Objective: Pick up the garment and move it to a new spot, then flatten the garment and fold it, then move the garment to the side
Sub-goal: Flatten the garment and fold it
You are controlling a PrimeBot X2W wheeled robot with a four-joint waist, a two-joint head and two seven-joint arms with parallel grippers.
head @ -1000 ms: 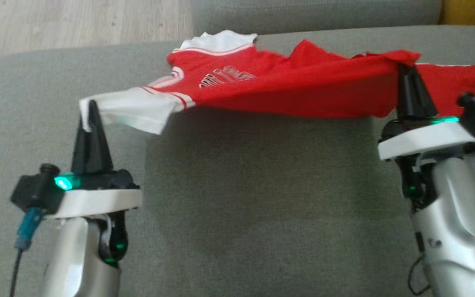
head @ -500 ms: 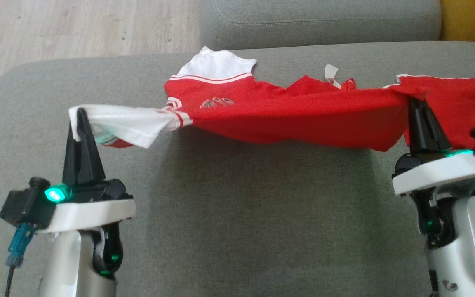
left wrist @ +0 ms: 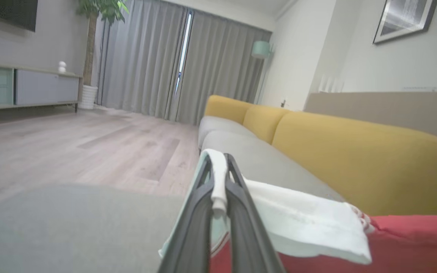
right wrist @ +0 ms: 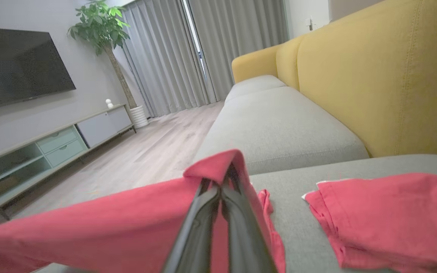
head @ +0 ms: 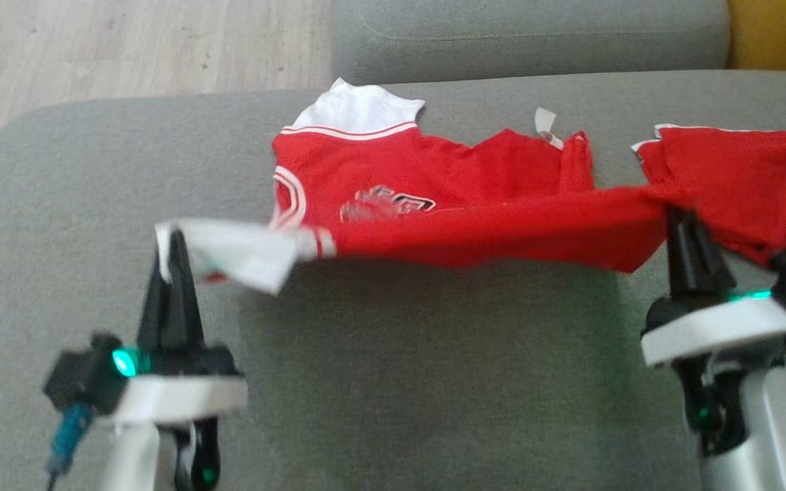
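The garment [head: 475, 198] is a red jersey with white sleeves and white trim, stretched across the grey cushion [head: 400, 382]. Its near edge hangs taut in the air between my two grippers while its far part lies on the cushion. My left gripper [head: 173, 239] is shut on the white sleeve, which the left wrist view shows pinched between the fingers as the garment [left wrist: 302, 227]. My right gripper [head: 678, 217] is shut on the red hem at the right; the right wrist view shows the garment [right wrist: 135, 220] draped over the fingertips.
The grey cushion's rounded left edge drops to a wooden floor [head: 127, 48]. A second grey seat [head: 529, 34] lies beyond, with a yellow backrest [right wrist: 378, 76] along the right. A TV stand [right wrist: 51, 144] and a potted plant [right wrist: 104, 26] stand across the room.
Both grippers have drawn the garment's near edge back toward me across the cushion. The left gripper has also shifted right. More of the jersey's front with its print lies exposed.
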